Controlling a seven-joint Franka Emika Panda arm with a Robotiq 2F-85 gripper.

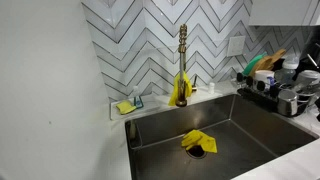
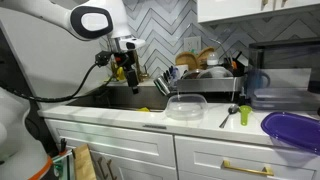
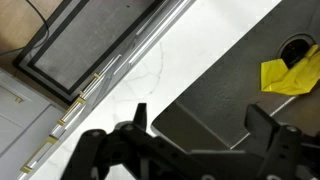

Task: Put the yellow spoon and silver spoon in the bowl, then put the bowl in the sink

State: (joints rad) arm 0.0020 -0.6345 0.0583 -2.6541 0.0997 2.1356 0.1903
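Observation:
In an exterior view a clear bowl (image 2: 187, 106) stands on the white counter to the right of the sink (image 2: 108, 98). A silver spoon (image 2: 231, 114) lies just right of the bowl, with a yellow-green piece (image 2: 245, 116) beside it that may be the yellow spoon. My gripper (image 2: 128, 70) hangs above the sink's edge, well left of the bowl. In the wrist view the gripper (image 3: 200, 125) is open and empty over the sink's corner (image 3: 215, 95). The arm does not show in the exterior view of the sink basin (image 1: 240, 125).
A yellow cloth (image 1: 198, 141) lies by the drain, also in the wrist view (image 3: 291, 74). A gold faucet (image 1: 182, 60) stands behind the sink, and a yellow sponge (image 1: 126, 106) sits in a holder. A dish rack (image 2: 205, 68), a clear container (image 2: 272, 98) and a purple dish (image 2: 294, 130) crowd the counter.

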